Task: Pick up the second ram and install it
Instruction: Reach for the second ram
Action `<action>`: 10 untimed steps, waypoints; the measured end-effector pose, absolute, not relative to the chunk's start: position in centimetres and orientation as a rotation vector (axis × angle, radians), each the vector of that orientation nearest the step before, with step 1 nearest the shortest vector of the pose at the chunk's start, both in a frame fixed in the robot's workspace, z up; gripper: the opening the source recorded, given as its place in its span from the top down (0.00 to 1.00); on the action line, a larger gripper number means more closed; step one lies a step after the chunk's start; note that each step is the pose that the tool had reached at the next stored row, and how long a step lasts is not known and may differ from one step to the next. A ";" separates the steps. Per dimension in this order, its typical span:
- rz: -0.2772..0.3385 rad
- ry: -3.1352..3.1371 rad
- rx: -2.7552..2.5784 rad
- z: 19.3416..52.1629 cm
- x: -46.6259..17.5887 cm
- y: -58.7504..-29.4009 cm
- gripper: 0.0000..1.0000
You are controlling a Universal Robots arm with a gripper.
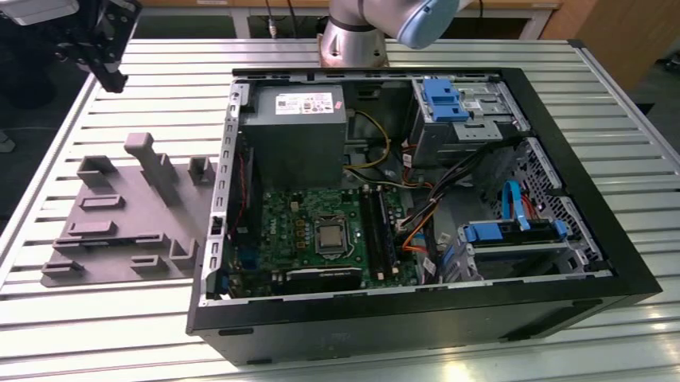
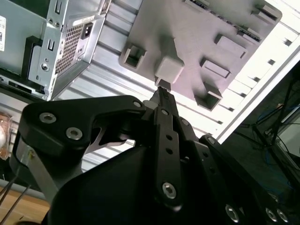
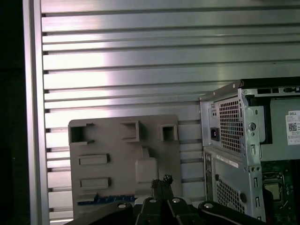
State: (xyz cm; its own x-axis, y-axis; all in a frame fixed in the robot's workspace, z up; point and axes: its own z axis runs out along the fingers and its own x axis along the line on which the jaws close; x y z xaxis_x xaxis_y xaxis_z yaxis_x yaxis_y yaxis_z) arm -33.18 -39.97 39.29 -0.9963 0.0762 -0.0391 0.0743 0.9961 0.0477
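Gripper [image 1: 111, 78] up high at the exterior view's left, empty, with the ram still on the fixture.

Starting from the exterior view's left, the gripper hangs above the slatted table [image 1: 107, 334], well clear of the grey fixture [image 1: 127, 215] below it. Just to the right of the fixture lies the open PC case [image 1: 574, 263], its motherboard [image 1: 302, 231] and black slots [image 1: 377, 231] uncovered. In both wrist views the fingers [image 2: 161, 101] are drawn together to a narrow tip with nothing between them. In the first wrist view the ram [image 3: 105, 200] shows as a thin blue strip along one edge of the fixture, apart from the gripper and untouched. Whether it sits in a holder there I cannot tell.
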 end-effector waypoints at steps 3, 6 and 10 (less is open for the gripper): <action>0.072 3.098 0.117 39.3 -33.5 -40.0 0.89; 0.072 3.098 0.117 39.3 -33.8 -40.0 0.89; 0.072 3.098 0.117 39.3 -34.2 -40.0 0.89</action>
